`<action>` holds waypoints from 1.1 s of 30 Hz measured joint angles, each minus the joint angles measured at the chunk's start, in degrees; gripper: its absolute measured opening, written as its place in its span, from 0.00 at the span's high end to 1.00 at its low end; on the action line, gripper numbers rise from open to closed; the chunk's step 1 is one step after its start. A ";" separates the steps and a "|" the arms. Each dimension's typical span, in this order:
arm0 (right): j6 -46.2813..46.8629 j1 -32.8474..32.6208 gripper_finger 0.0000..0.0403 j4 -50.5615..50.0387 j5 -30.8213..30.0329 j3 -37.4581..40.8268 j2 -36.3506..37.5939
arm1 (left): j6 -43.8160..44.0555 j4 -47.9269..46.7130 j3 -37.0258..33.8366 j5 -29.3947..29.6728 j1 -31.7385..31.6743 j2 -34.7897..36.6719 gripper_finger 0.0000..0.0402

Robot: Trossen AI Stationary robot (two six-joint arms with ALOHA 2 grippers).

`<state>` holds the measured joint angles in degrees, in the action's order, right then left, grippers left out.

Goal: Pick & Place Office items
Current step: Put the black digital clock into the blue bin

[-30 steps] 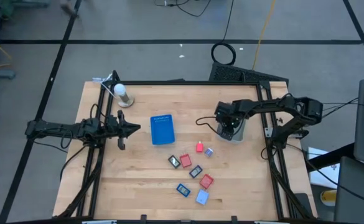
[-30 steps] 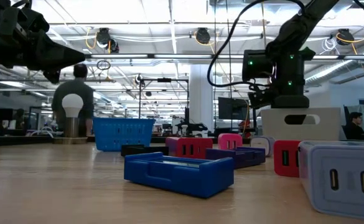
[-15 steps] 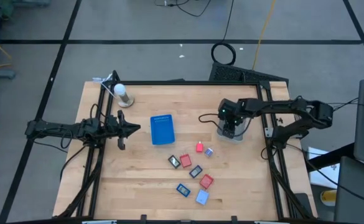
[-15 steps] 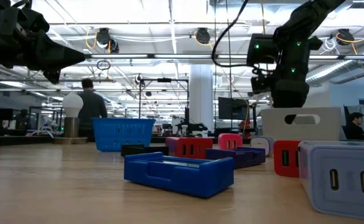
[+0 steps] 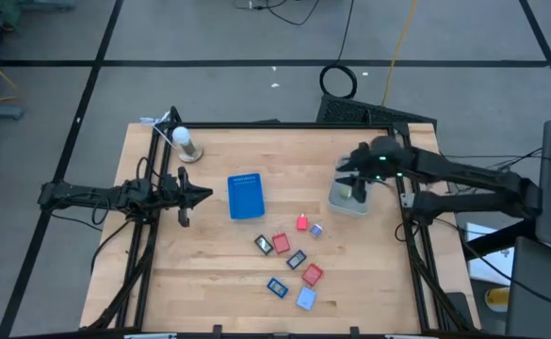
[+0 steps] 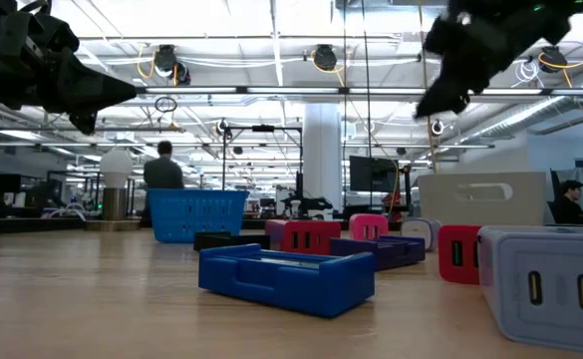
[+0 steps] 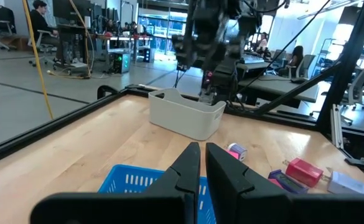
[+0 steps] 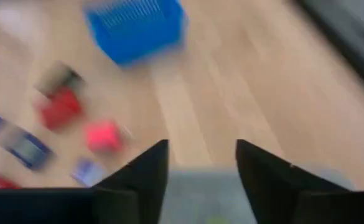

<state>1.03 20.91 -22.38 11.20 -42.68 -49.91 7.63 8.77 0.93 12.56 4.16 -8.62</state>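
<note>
Several small office items lie flat on the wooden table, in front of the middle: two red ones (image 5: 281, 244) (image 5: 313, 275), a pink one (image 5: 301, 223), a dark one (image 5: 264, 244), blue ones (image 5: 277, 286) and a light blue one (image 5: 306, 298). My right gripper (image 5: 353, 181) (image 8: 200, 149) hangs open and empty, high above the grey bin (image 5: 350, 199), slanting down. Over the table's left side my left gripper (image 5: 204, 196) (image 7: 201, 155) is level and shut, holding nothing. It points at the blue tray (image 5: 246, 196).
A white bulb on a stand (image 5: 186, 143) is at the far left corner. The blue tray sits left of the middle and the grey bin (image 7: 188, 113) at the right. Bare wood lies along the near left. A person (image 6: 161, 172) walks in the room behind.
My right gripper has risen from just inside the grey bin to well above it. It has moved a little toward the table's far side and tipped from pointing down to slanting. The items on the table have stayed where they were.
</note>
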 joint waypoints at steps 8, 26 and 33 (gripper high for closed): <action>1.23 -0.02 0.97 15.40 4.13 9.76 17.47 | 0.01 0.01 0.00 0.00 -0.02 0.01 0.94; -2.43 -0.02 1.00 19.96 3.74 26.52 42.89 | 0.03 -0.04 0.00 0.00 -0.02 0.02 0.94; -0.63 -0.02 1.00 29.02 3.66 35.31 48.60 | 0.04 -0.11 0.00 0.00 0.00 0.01 0.94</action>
<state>0.40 20.89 6.64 14.87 -7.37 -1.31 7.67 8.66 0.93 12.56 4.16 -8.61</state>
